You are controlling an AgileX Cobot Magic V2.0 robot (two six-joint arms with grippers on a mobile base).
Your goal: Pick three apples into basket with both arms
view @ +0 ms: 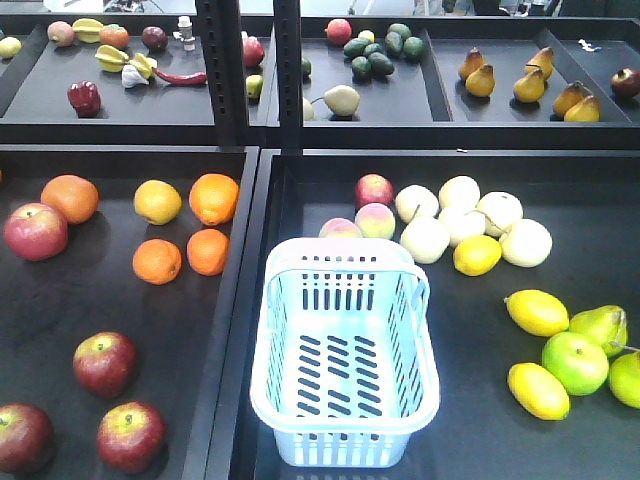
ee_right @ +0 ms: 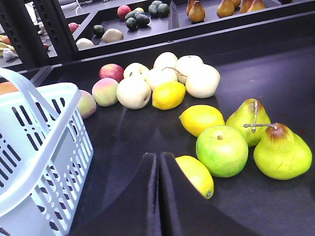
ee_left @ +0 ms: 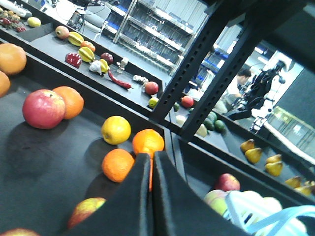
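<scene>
A pale blue basket [view: 345, 445] stands upright in the right tray [view: 470, 340], close to the divider that separates it from the left tray [view: 60, 310], as seen from the front-facing camera. The fruit to be collected lies in the left tray's near corner. The first apple [view: 105, 362] is the farthest back of the three, the second apple [view: 131, 435] is just in front of it, and the third apple [view: 22, 437] is at the picture's left edge. All three are outside the basket and well apart from it. Farther back in the same tray sit a pinkish-red apple [view: 35, 230] and a cluster of oranges [view: 208, 251]. Neither arm appears in this view. The left wrist camera shows the left gripper [ee_left: 150, 160] with its two black fingers drawn together, only a thin seam between them and nothing held, pointing across the left tray toward the oranges. A red-and-yellow apple [ee_left: 86, 209] shows low to its left (which of the three it is cannot be told). The right wrist camera shows the right gripper [ee_right: 158, 157] likewise pressed together and holding nothing. It sits between the basket's slotted wall and a lemon [ee_right: 196, 174] that lies just beside its right finger, with a green apple [ee_right: 222, 150] and two pears [ee_right: 281, 153] beyond.
</scene>
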